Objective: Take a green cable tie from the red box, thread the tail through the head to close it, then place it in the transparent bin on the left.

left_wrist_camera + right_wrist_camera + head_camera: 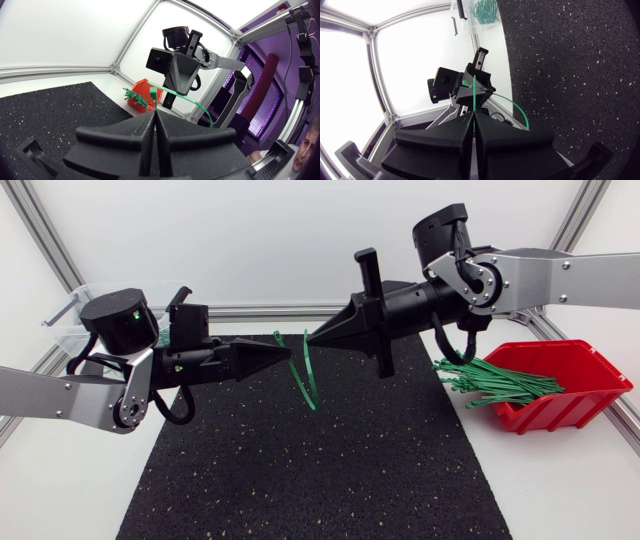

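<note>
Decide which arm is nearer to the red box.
Right. The right arm comes in just behind the red box. The left arm enters from the opposite side; the left gripper and right gripper meet at the green cable tie, away from the box.

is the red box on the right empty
No, a bundle of green cable ties lies in the red box, their ends sticking out over its rim toward the mat.

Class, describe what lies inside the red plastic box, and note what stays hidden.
Inside the red plastic box lies a heap of green cable ties, some spilling over its rim. The heap covers part of the box's floor, so anything beneath it cannot be seen.
</note>
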Robot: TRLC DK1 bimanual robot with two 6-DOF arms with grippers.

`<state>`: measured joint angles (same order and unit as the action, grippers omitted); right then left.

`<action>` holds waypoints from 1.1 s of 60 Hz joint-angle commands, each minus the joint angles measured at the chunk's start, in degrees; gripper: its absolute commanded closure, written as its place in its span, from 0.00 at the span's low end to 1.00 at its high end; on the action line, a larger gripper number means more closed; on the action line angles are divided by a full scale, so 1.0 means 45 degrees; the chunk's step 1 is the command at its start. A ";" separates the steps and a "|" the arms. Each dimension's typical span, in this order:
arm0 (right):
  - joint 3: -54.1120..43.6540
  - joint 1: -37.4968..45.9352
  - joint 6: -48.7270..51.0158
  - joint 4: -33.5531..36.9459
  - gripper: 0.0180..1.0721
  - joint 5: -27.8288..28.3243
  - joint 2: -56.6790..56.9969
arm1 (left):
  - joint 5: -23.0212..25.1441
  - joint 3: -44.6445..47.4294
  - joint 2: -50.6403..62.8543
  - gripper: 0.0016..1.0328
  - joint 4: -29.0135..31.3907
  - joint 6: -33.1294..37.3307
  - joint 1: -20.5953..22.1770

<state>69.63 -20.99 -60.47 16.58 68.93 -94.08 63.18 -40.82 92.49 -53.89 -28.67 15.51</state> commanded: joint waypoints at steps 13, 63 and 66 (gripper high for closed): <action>0.0153 -0.0589 -0.0371 0.0457 0.94 0.0035 -0.0089 | 0.0179 -0.0402 0.0717 0.97 -0.0212 -0.0036 0.0460; 0.1168 -0.0999 -0.0371 0.1355 0.94 0.0230 -0.1007 | -0.1305 0.0067 0.0560 0.97 -0.0193 0.0491 0.0734; 0.1227 -0.1018 -0.0371 0.1394 0.94 0.0230 -0.0968 | -0.1305 0.0086 0.0560 0.97 -0.0193 0.0511 0.0714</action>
<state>73.47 -25.10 -60.47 22.17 69.23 -97.54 57.52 -41.30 95.31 -53.89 -26.96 18.46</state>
